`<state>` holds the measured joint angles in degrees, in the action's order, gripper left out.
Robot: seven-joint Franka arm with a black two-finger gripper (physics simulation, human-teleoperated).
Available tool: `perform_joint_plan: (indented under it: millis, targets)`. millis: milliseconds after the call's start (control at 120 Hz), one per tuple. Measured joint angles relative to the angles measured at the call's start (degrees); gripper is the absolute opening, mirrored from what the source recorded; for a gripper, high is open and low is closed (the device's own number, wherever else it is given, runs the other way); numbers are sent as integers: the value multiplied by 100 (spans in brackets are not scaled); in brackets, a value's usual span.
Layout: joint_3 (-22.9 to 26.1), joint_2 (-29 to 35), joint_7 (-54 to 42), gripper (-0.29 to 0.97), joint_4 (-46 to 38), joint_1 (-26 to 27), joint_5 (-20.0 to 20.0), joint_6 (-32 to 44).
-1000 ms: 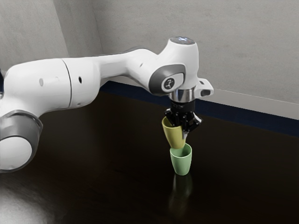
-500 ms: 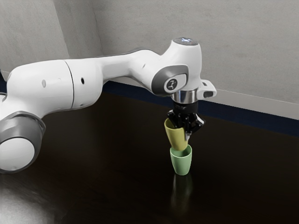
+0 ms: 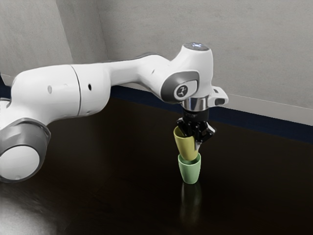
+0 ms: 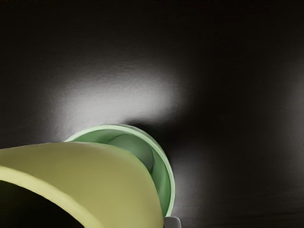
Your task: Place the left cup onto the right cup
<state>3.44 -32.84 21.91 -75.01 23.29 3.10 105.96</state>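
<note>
Jaws pinch the rim of the yellow cup (image 3: 186,145), which hangs just below them. Over the last second the arm has lowered and straightened it. Its base now sits inside the mouth of the green cup (image 3: 189,171), directly beneath on the counter (image 3: 98,191). Nesting has only begun, with further lowering and the release outstanding.

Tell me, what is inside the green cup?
The yellow cup, tilted in the claw, dips its lower end into the green cup. Part of the green inner wall shows; the yellow cup covers the rest.
</note>
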Motion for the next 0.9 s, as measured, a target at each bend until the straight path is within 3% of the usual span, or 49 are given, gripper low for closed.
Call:
perform_joint_plan:
  millis: [900]
  targets:
    - [-17, -254, 20, -11, 2, 5, 7, 81]
